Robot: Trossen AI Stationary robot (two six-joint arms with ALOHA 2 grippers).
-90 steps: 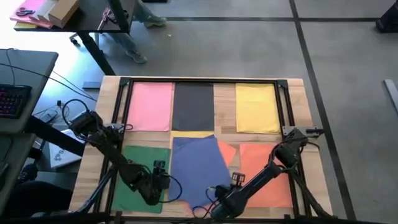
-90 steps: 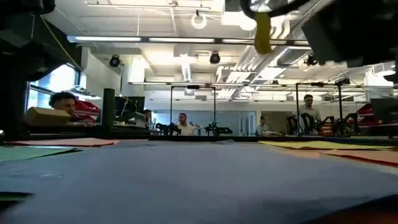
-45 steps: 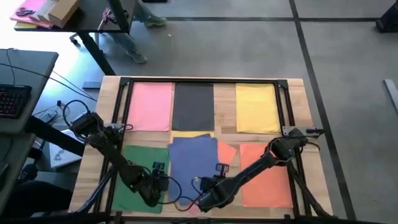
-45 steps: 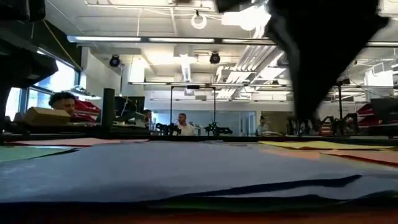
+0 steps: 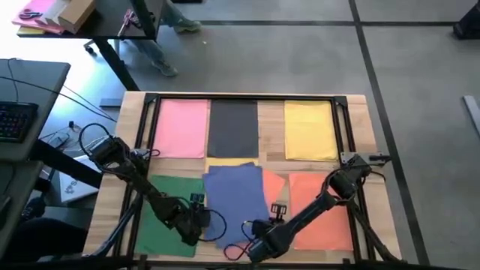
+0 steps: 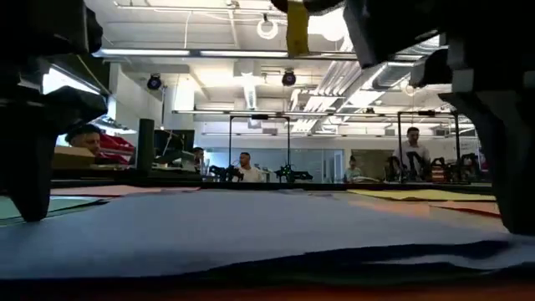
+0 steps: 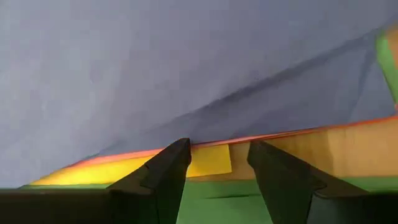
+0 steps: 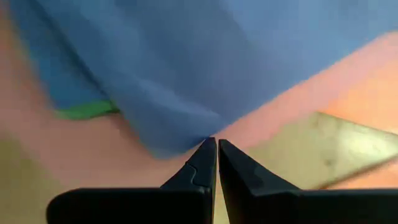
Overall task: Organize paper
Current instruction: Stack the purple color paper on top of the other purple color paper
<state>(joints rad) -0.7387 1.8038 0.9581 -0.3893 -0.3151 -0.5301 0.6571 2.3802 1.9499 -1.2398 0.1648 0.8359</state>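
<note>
Your right gripper (image 8: 216, 163) sits low at the near edge of the table with its fingers pinched together at the corner of the thin blue sheet of paper (image 5: 234, 201); I can't tell if any paper is actually caught between the tips. Your left gripper (image 7: 217, 167) is just beside that sheet's left edge, fingers spread, nothing in them.

The blue sheet lies crooked in the middle of the near row, over yellow and orange layers, between the green sheet (image 5: 159, 217) and the orange sheet (image 5: 324, 206). The pink sheet (image 5: 181, 127), dark grey sheet (image 5: 232, 127) and yellow sheet (image 5: 310, 129) lie flat along the far row.

My guess: this stuff is featherlight, floppy and slides easily on its neighbours. Take it by a corner or edge and drag gently, since it'll probably crease or tear.

No readable writing or labels anywhere.
</note>
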